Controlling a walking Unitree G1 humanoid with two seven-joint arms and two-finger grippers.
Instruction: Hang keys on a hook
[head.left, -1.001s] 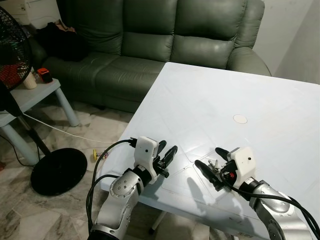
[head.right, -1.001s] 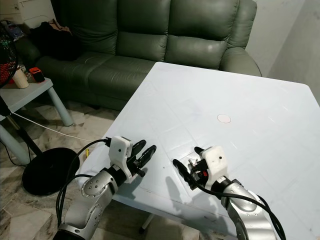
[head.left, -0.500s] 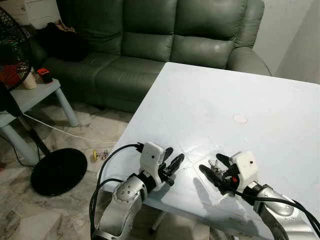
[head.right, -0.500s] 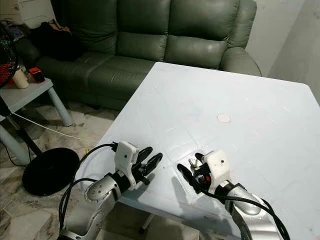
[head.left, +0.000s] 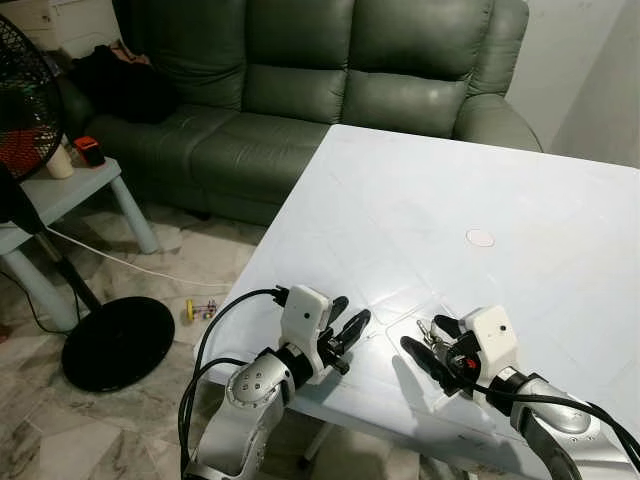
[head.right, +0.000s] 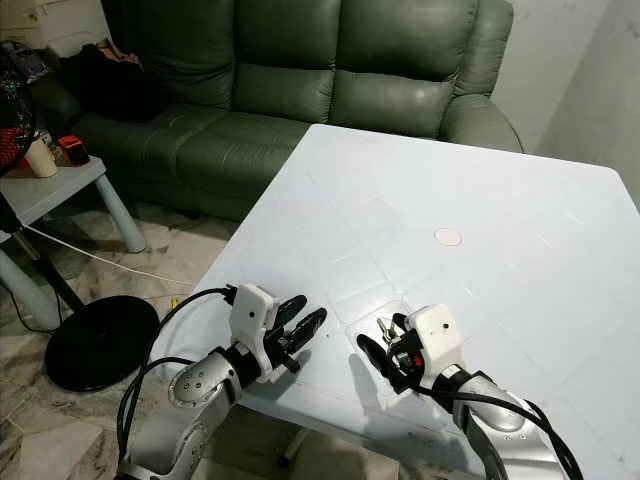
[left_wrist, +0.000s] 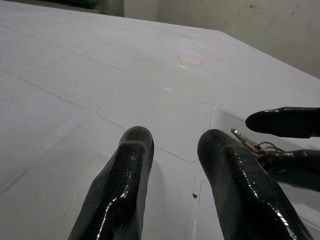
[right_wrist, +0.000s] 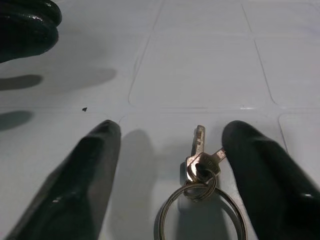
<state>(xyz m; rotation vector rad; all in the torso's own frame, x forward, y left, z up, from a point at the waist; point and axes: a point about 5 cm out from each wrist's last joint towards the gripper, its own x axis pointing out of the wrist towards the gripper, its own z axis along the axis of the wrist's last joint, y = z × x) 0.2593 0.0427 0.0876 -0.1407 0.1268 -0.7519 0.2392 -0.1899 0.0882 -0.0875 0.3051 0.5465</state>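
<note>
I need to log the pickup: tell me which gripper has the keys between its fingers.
The right gripper: its open fingers straddle the keys lying on the white table. The left gripper hovers beside it, open, over bare tabletop.

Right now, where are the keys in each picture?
Left eye view: keys on the white table, between the right hand's fingers.
Right eye view: keys at the same near-edge spot.
Left wrist view: keys past the left hand.
Right wrist view: keys between the fingers.
Shared landmark: the table's round cap.
</note>
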